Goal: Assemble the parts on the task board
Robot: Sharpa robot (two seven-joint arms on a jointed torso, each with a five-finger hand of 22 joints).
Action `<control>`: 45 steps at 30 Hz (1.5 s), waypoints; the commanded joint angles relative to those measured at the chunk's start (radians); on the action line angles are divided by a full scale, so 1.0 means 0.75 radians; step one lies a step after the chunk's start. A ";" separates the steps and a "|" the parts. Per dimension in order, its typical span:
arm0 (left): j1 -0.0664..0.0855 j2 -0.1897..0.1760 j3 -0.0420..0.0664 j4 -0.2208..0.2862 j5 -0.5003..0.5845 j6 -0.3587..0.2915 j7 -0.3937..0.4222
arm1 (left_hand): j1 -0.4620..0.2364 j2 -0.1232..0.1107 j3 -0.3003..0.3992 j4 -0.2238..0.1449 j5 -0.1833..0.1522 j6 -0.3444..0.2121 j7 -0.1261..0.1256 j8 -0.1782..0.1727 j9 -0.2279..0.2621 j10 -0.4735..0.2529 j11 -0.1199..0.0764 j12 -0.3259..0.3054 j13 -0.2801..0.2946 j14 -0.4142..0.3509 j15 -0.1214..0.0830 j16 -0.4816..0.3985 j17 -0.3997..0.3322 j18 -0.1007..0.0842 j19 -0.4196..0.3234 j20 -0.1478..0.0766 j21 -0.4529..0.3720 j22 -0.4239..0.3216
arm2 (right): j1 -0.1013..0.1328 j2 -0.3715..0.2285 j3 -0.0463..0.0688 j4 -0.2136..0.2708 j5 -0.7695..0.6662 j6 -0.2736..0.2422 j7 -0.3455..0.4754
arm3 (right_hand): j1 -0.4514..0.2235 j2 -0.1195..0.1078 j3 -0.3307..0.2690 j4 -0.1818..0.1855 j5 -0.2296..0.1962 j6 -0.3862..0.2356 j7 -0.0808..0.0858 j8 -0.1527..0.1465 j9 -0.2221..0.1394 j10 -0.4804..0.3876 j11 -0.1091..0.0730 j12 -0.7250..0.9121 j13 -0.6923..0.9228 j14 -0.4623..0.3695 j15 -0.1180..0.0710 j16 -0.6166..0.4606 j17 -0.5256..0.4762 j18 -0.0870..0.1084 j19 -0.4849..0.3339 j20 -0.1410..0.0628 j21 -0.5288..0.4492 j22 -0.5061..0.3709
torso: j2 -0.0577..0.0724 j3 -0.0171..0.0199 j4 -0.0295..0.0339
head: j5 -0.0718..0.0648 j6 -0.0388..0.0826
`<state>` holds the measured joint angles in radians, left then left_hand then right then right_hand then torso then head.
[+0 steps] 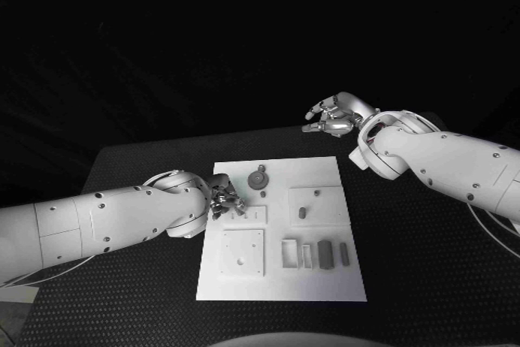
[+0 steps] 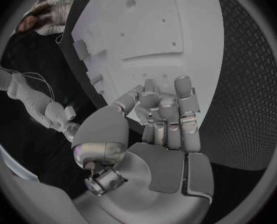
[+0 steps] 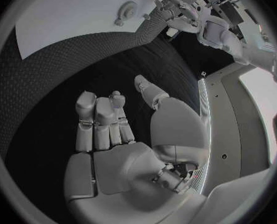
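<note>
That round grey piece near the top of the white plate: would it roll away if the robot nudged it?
Probably not. The round part seems to lie flat on the task board, so a nudge would more likely slide it. It looks small, rigid and probably light. Its stub could snag.

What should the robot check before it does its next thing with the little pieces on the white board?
1. Left robot hand is at the task board: ok, it is over the board's left edge.
2. Left robot hand has nothing in it: cannot tell, its fingers are curled in and hide what is under them.
3. Right robot hand is out of the way: ok, it is up past the far end of the board, over the black table.
4. Right robot hand is holding nothing: ok, its fingers are apart and bare.
5. Parts are there to pick: ok, grey pieces lie in a row near the board's near end.
</note>
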<state>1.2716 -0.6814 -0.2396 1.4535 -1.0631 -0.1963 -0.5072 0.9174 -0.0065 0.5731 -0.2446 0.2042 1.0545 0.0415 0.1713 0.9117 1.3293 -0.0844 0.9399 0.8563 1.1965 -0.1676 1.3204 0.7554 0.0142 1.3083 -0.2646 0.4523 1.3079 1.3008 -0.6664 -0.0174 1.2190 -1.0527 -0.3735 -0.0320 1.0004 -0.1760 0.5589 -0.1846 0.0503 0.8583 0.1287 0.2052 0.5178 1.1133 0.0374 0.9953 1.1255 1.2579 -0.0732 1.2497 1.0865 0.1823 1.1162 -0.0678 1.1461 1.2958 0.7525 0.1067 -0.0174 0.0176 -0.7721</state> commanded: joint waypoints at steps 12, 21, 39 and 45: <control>-0.004 0.003 0.000 0.004 -0.088 -0.101 0.051 | 0.009 -0.004 0.018 -0.010 0.003 0.246 -0.036 0.006 -0.001 -0.020 -0.014 -0.005 -0.003 -0.017 -0.022 0.009 -0.004 -0.014 0.006 -0.010 -0.006 0.019 | -0.001 0.001 0.001 -0.001 -0.002 0.012 0.006 | -0.009 0.007 -0.007 0.005 0.005 -0.026 0.035 -0.005 -0.003 -0.009 0.004 0.006 -0.003 -0.007 0.005 0.001 0.001 0.106 0.003 -0.008 -0.007 0.002 | 0.000 0.0005 0.0004 | 0.002 -0.003; -0.009 0.009 0.000 0.006 -0.184 -0.099 0.047 | 0.015 -0.009 0.018 -0.007 0.001 0.244 -0.036 0.005 -0.002 -0.019 -0.015 -0.006 -0.005 -0.016 -0.023 0.009 -0.006 -0.014 0.009 -0.011 -0.007 0.019 | -0.002 0.004 0.001 -0.004 -0.001 0.017 0.006 | -0.010 0.007 -0.007 0.007 0.005 -0.026 0.035 -0.005 -0.003 -0.009 0.004 0.007 -0.004 -0.007 0.005 0.001 0.001 0.106 0.003 -0.008 -0.008 0.002 | 0.000 0.0016 -0.0001 | 0.005 -0.004; -0.015 0.003 0.001 0.005 -0.091 -0.127 0.079 | 0.019 -0.012 0.017 -0.001 -0.002 0.244 -0.036 0.005 -0.004 -0.018 -0.015 -0.006 -0.006 -0.014 -0.024 0.009 -0.008 -0.014 0.010 -0.011 -0.008 0.018 | -0.019 -0.001 0.000 0.014 -0.033 0.032 0.015 | 0.005 0.005 -0.005 -0.008 0.005 -0.025 0.034 -0.004 -0.004 -0.012 0.003 0.012 -0.008 -0.008 0.004 0.002 0.001 0.106 0.001 -0.009 -0.008 0.003 | -0.001 -0.0001 -0.0009 | 0.004 0.004; -0.015 -0.020 0.009 0.008 0.088 -0.168 0.142 | 0.022 -0.011 0.018 0.000 -0.002 0.245 -0.037 0.005 -0.004 -0.018 -0.015 -0.007 -0.006 -0.014 -0.024 0.008 -0.008 -0.014 0.011 -0.011 -0.009 0.018 | -0.025 -0.009 0.000 0.047 -0.099 0.033 0.025 | 0.024 0.001 -0.006 -0.035 0.005 -0.019 0.033 0.001 -0.004 -0.019 0.002 0.015 -0.013 -0.013 0.004 0.000 0.001 0.106 -0.004 -0.009 -0.010 0.005 | -0.001 0.0002 -0.0017 | 0.005 0.017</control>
<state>1.2601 -0.6945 -0.2354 1.4565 -1.1117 -0.2857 -0.4544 0.9224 -0.0195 0.5830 -0.2486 0.1963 1.0545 0.0415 0.1704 0.9075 1.3311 -0.0864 0.9399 0.8526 1.1965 -0.1676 1.3204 0.7500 0.0142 1.3089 -0.2646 0.4521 1.3074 1.2822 -0.6721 -0.0180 1.2486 -1.0786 -0.3617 -0.0286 1.0116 -0.1766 0.5533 -0.2080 0.0503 0.8569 0.1314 0.2052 0.5159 1.1060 0.0375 1.0022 1.1164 1.2541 -0.0695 1.2497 1.0865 0.1823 1.1184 -0.0694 1.1420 1.2989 0.7518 0.1067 -0.0179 0.0215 -0.7636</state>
